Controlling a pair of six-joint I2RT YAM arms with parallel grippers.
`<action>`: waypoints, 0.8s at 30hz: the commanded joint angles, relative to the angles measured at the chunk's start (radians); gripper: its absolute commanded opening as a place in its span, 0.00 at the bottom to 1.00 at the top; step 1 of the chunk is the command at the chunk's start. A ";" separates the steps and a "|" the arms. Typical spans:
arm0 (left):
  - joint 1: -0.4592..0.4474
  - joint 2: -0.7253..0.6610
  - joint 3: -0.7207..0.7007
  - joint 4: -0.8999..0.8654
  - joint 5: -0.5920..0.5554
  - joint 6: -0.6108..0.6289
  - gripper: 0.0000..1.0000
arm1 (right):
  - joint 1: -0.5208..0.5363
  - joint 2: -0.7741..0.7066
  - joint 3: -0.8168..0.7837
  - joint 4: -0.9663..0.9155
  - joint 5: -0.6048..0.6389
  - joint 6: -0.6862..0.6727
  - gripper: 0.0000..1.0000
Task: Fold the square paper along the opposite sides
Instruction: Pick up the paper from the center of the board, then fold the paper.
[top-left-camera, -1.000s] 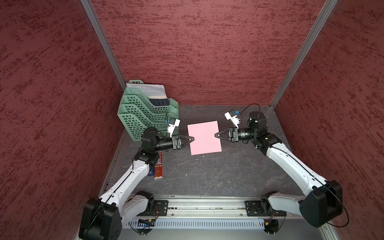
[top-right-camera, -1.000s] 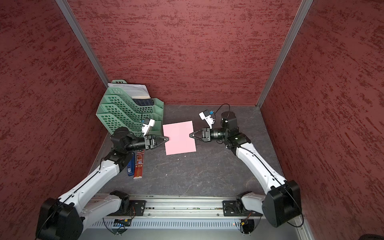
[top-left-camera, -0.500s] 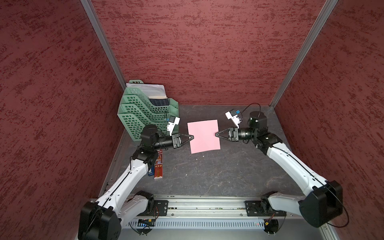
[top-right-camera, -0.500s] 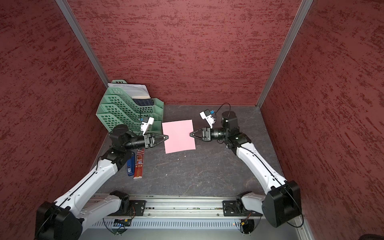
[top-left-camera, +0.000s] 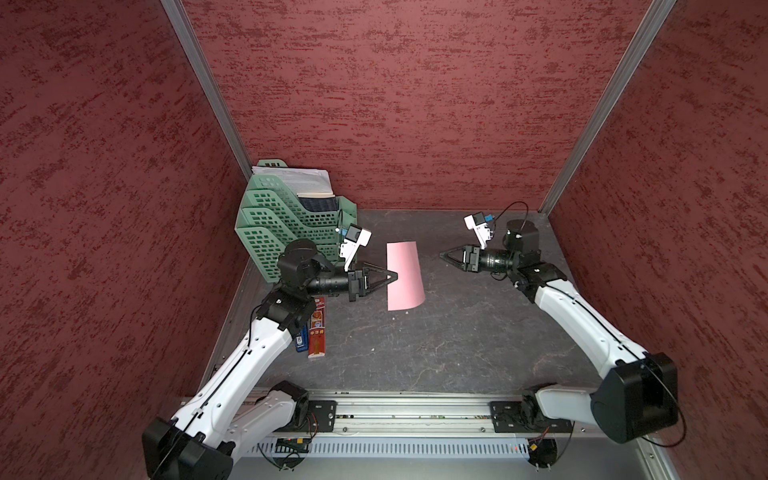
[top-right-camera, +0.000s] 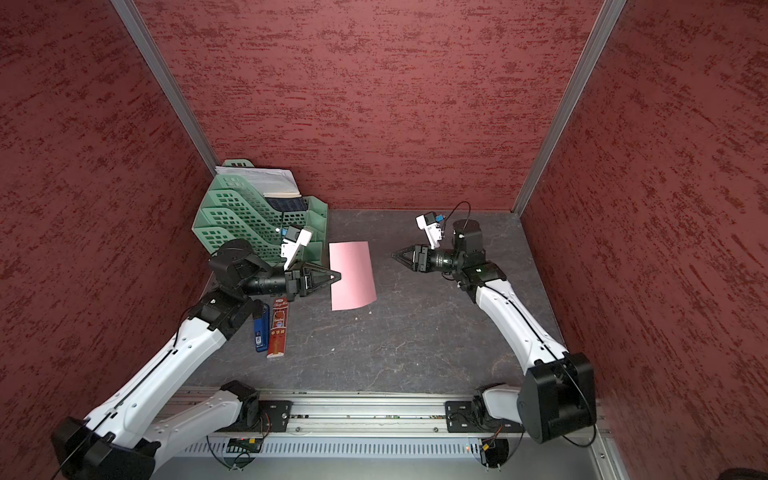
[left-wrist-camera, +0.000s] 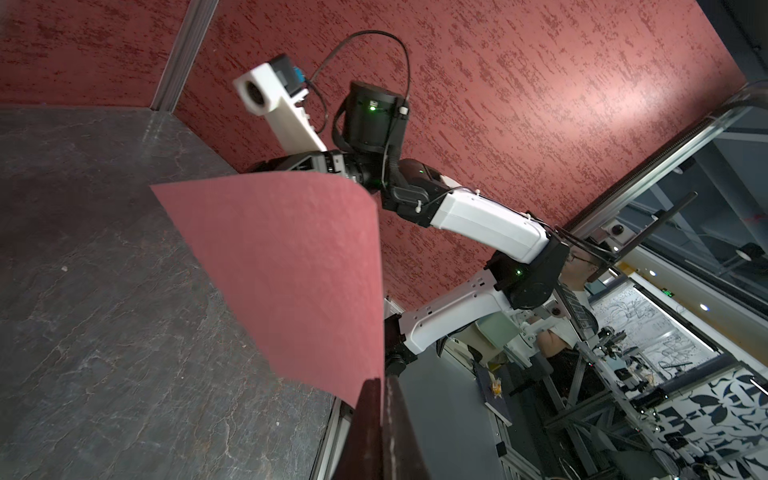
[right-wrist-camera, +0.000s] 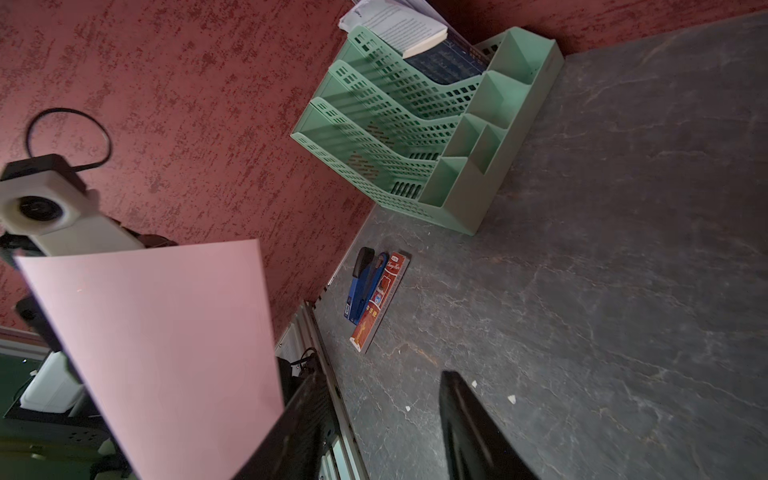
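- where the left gripper (top-left-camera: 395, 275) pinches it, the pink paper (top-left-camera: 406, 270) is lifted off the table (top-left-camera: 457, 340); the jaws are closed tight on the middle of the sheet's left edge.
- the paper sits near the middle of the table, toward the back and just right of the green rack (top-left-camera: 282, 232).
- it bows in a curve from the pinched edge to the right edge, and its near edge shows as an arc in both top views.
- in the left wrist view the sheet (left-wrist-camera: 299, 266) stands up from the fingertips like a flap, shaded side to the camera, and hides the tip of the other arm.
- whether the sheet's right edge touches the table, i cannot tell.
- the right gripper (top-left-camera: 443, 254) points at that right edge from the right, apart from it, with a strip of dark table between.
- in the right wrist view its fingers (right-wrist-camera: 465, 415) stand moderately apart with nothing between them.
- the rack stands in the back left corner with printed papers (top-left-camera: 299, 178) in its rear slot; its front corner is close behind the left wrist.
- a red box (top-left-camera: 318, 332) and a blue stapler (top-left-camera: 302, 338) lie side by side near the table's left edge, partly under the left forearm and apart from the paper.
- between the paper's near edge and the front rail (top-left-camera: 395, 415), the table shows only a few pale crumbs (right-wrist-camera: 512, 400).
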 joint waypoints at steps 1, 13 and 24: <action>-0.019 0.005 0.046 -0.009 0.014 0.034 0.00 | 0.017 0.051 -0.017 0.076 -0.008 -0.006 0.49; 0.067 0.059 -0.040 0.051 -0.059 -0.017 0.00 | 0.104 -0.006 -0.051 0.256 -0.081 0.113 0.52; 0.100 0.087 -0.064 0.068 -0.099 -0.029 0.00 | 0.154 -0.117 -0.051 0.187 -0.114 0.118 0.54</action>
